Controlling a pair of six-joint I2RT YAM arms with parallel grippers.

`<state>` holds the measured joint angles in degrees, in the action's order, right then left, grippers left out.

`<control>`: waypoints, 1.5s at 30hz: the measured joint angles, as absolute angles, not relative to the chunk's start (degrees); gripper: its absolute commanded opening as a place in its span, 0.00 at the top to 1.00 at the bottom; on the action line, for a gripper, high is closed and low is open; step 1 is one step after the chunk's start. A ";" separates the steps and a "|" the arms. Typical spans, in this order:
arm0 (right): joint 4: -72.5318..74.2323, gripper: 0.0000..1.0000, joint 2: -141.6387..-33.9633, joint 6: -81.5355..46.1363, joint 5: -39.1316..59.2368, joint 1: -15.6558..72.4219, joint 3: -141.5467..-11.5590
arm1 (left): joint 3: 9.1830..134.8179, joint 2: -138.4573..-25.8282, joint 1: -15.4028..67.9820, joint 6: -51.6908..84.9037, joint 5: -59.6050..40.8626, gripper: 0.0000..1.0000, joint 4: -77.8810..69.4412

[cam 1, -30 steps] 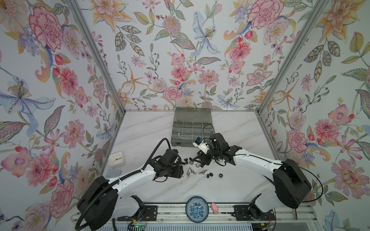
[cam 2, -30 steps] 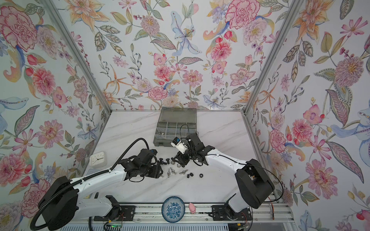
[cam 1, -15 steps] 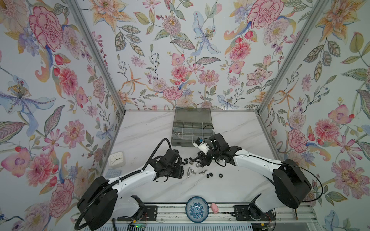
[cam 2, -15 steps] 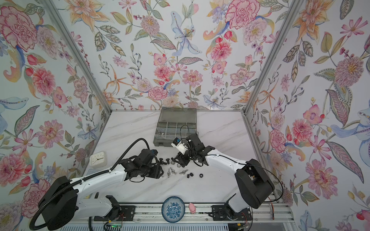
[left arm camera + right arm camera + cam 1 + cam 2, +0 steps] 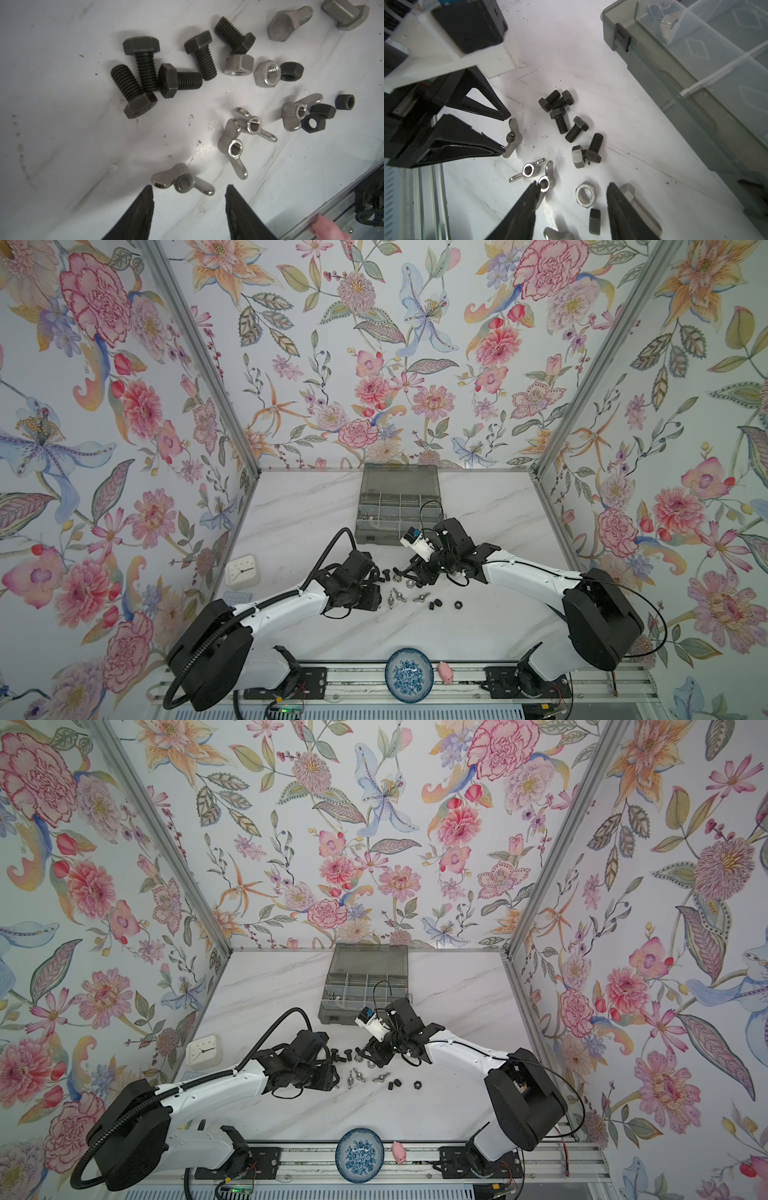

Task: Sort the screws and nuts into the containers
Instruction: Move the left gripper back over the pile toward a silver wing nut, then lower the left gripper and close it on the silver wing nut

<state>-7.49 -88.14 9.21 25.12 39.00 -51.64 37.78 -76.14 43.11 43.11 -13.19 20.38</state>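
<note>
You are looking at a white marbled tabletop (image 5: 316, 506) that is carrying a smoky grey organizer box (image 5: 374, 537) toward its far edge, its lid open. Nearer you, black screws (image 5: 145, 62) are lying clustered, two silver screws (image 5: 286, 25) beside them, with silver wing nuts (image 5: 234, 145), silver hex nuts (image 5: 267, 72) and black nuts (image 5: 313, 123) lying scattered close by. A white clock (image 5: 243, 570) is sitting at the left edge.

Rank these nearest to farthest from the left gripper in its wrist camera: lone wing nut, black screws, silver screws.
1. Lone wing nut: right at the left gripper tips.
2. Black screws: clustered farther out.
3. Silver screws: farthest, beyond hex nuts.
</note>
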 measured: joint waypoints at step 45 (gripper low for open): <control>-7.49 0.44 -88.14 9.21 25.06 39.00 -50.70 | 38.72 -82.74 44.18 42.59 -14.31 0.60 18.15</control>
